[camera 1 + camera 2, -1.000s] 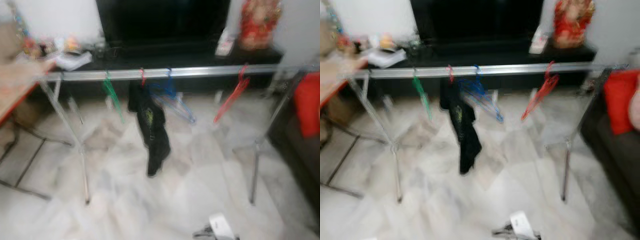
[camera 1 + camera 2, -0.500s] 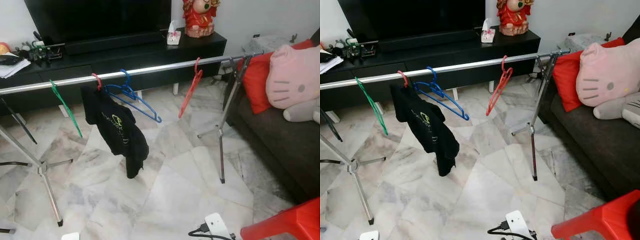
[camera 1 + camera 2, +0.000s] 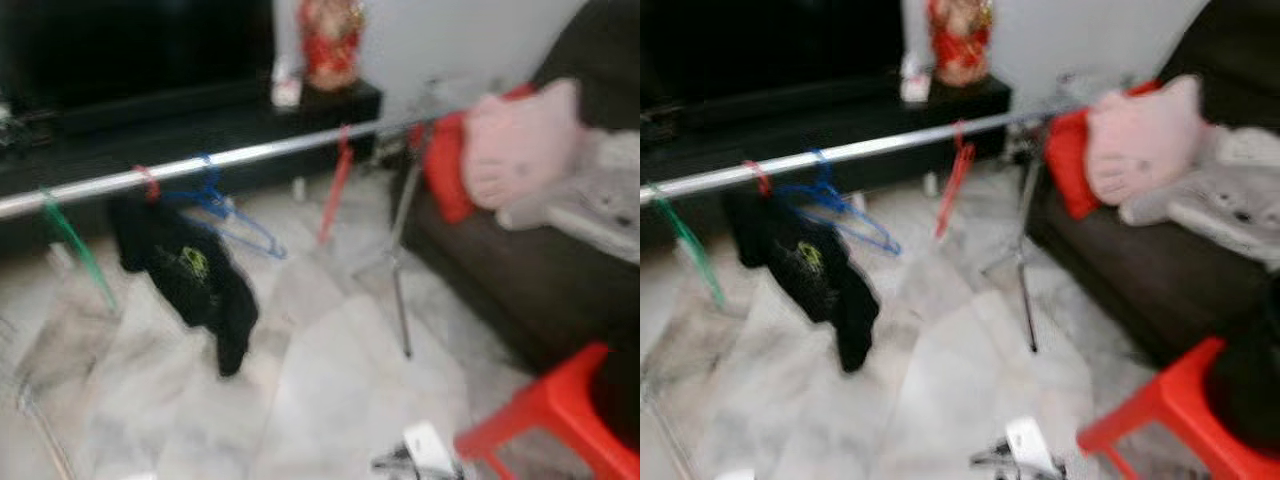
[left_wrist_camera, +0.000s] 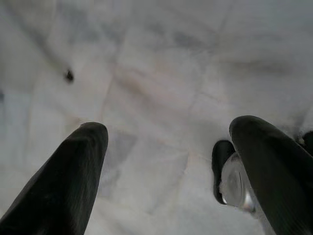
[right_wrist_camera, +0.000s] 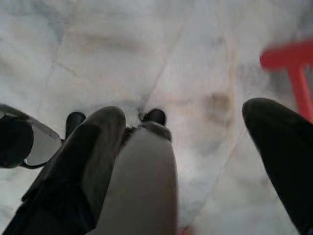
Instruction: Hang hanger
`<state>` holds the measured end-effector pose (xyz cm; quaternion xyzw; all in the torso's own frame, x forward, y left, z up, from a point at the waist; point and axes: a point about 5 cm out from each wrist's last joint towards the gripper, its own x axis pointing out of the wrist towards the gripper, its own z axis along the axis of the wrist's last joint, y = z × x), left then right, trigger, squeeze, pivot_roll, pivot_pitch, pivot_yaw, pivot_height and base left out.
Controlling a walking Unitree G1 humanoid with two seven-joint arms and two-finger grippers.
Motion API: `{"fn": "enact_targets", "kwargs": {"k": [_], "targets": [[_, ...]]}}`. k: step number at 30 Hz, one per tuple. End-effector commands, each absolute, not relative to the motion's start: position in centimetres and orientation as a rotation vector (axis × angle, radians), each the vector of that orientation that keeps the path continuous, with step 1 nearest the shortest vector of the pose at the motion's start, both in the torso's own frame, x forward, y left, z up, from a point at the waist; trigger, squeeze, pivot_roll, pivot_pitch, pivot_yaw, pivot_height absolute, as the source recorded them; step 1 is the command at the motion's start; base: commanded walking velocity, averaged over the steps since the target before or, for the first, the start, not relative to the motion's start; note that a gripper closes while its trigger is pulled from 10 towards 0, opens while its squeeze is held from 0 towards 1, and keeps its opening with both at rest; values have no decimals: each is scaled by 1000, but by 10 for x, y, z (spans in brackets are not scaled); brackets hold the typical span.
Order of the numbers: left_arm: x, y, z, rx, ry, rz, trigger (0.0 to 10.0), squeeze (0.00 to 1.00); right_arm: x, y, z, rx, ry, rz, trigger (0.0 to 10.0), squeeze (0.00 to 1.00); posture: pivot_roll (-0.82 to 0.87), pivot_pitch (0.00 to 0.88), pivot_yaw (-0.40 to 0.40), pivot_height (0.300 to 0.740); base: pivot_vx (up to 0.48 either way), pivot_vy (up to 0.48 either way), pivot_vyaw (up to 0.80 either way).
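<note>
blurred view: a silver clothes rail (image 3: 230, 158) is carrying a green hanger (image 3: 75, 248), a black t-shirt (image 3: 185, 280), a blue hanger (image 3: 225, 205) and a red hanger (image 3: 335, 190); the left hand (image 4: 166, 161) and right hand (image 5: 186, 142) are hanging spread and empty over the marble floor (image 3: 320, 380); a red stool (image 3: 550, 420) is standing beside a dark sofa (image 3: 500, 270).

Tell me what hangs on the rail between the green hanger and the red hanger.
In the left eye view, between the green hanger and the red hanger, the rail carries a black shirt and a blue hanger.
</note>
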<state>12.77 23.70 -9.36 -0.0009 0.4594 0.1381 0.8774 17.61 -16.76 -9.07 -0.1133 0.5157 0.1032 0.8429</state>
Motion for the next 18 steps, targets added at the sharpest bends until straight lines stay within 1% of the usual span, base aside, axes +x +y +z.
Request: {"fn": "enact_targets", "kwargs": {"k": [1,18], "targets": [[131,234,-93,5,955,279,10000,0,175,-174,-91,-244,1097,199,10000,0,-37,0,62,740,0,0,-781],[136,235,-91,7,937,279,10000,0,176,-172,-90,-233,1094,188,10000,0,-36,0,70,740,0,0,-781]]}}
